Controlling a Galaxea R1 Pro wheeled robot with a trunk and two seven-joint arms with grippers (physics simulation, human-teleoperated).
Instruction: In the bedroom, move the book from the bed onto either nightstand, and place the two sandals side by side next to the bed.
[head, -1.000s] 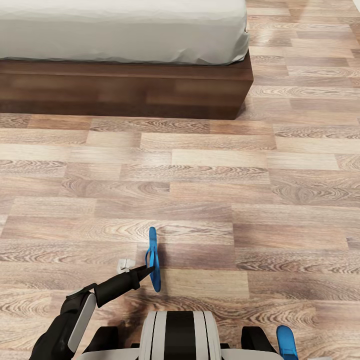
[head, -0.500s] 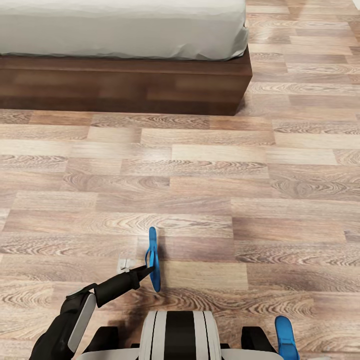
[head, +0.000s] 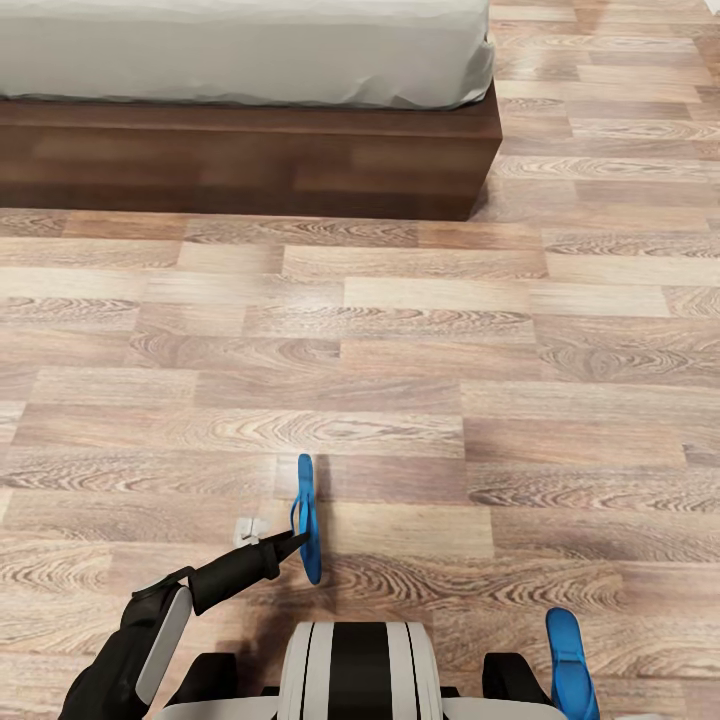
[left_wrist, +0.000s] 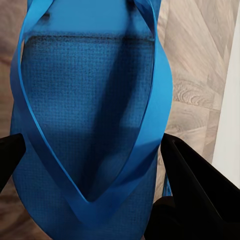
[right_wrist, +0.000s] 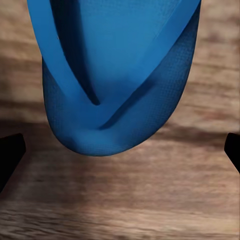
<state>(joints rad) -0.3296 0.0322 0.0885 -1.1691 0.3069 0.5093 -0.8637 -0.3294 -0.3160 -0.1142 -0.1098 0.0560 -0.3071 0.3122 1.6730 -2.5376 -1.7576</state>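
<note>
1. Presently the left pincer (head: 290, 545) grips one blue sandal (head: 306, 518) by its sides, held on edge above the floor (head: 450, 380).
2. Second sandal (head: 570, 665) sits at five o'clock; the right pincer is open.
3. Bed (head: 250, 160) spans twelve o'clock.

A wide band of bare floor (head: 400, 330) lies between the robot and the bed (head: 250, 160), open across its whole width. The bed's dark frame closes the far side along most of the view; past its right corner the floor runs on unblocked. Near the robot, one sandal (head: 308, 518) stands on edge at the left gripper (head: 297, 541), and the other sandal (head: 570, 665) lies low at the right. Between the two sandals the floor is free.
</note>
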